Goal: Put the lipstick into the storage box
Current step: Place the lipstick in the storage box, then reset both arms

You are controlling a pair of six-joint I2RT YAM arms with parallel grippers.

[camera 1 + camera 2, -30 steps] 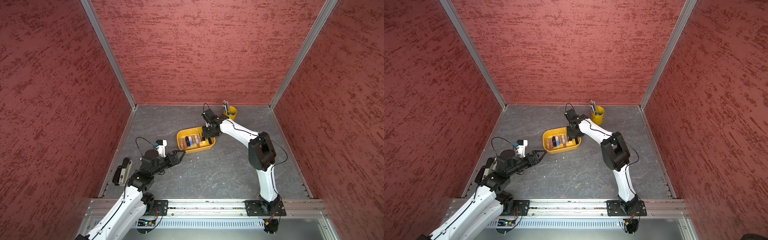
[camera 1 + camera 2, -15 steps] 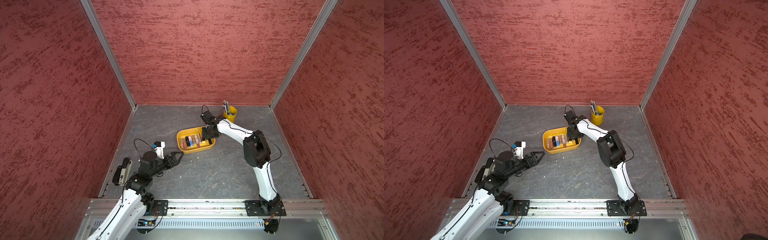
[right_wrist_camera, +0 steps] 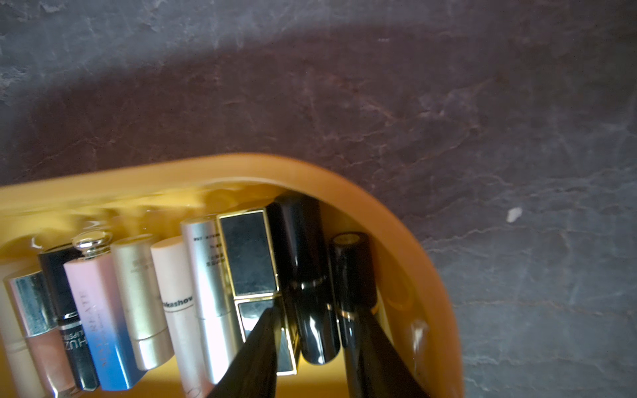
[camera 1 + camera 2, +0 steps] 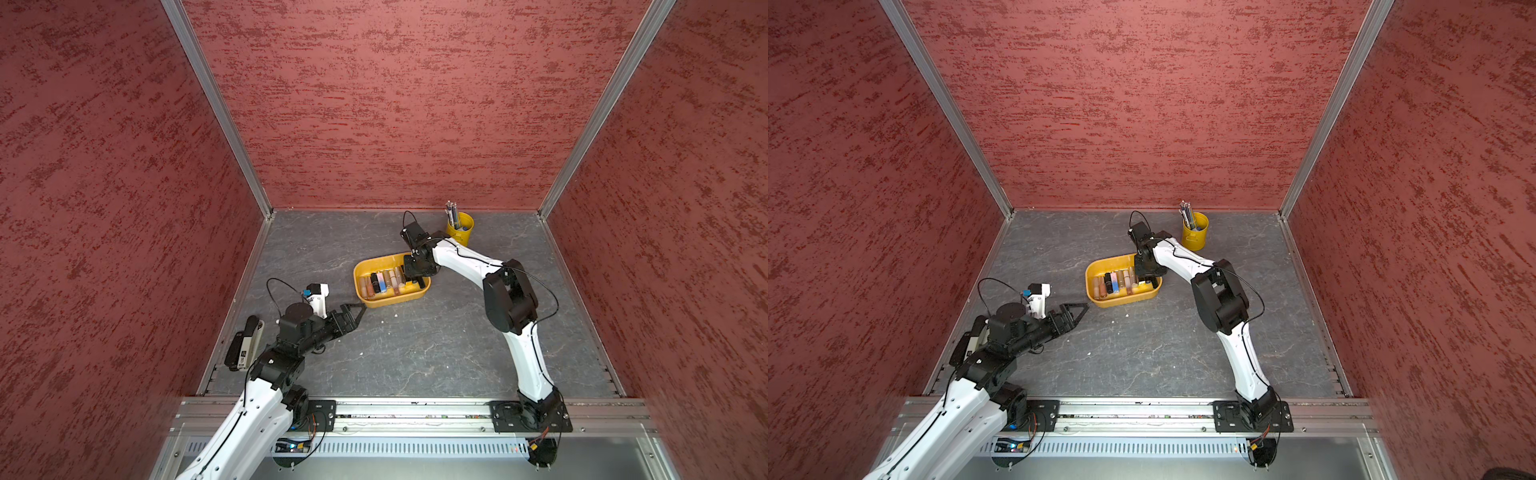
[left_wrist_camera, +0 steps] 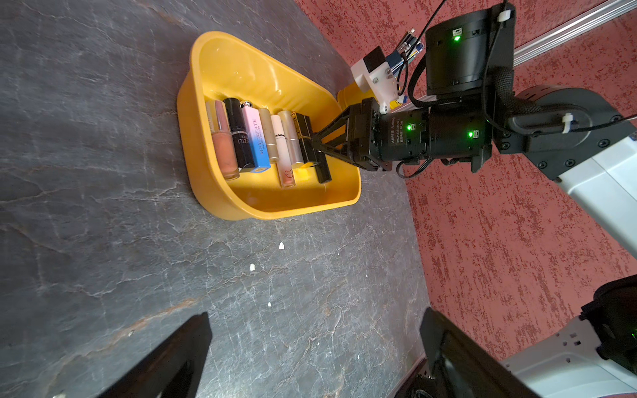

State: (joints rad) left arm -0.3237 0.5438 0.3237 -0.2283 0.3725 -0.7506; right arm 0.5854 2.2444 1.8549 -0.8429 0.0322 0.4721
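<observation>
The left gripper (image 4: 358, 311) is held well above the table (image 4: 415, 353) at about 8 o'clock from the box (image 4: 390, 301). Its jaws are spread wide and hold nothing, so it takes no part in the placing.

The box sits mid-table. A row of lipsticks (image 5: 255, 138) lies side by side on its floor and fills it from the 9 o'clock end nearly to the 3 o'clock end. In both top views no lipstick shows on the table outside the box, only a few pale specks.

The right gripper (image 3: 315, 308) reaches down into the 3 o'clock end of the box. Its fingers stand a little apart on either side of a black lipstick (image 3: 300, 248), which lies in the row beside a gold-edged square case (image 3: 248, 251). Whether the fingers press on it or have let go, I cannot tell. Another black tube (image 3: 350, 262) lies beyond it, against the box wall.

The pen cup (image 4: 460, 232) stands at about 2 o'clock from the box.

By my reading the task is almost done: the lipstick is inside the box and looks to rest on the floor. What seems left is to free it fully and lift the right gripper out without disturbing the row.
</observation>
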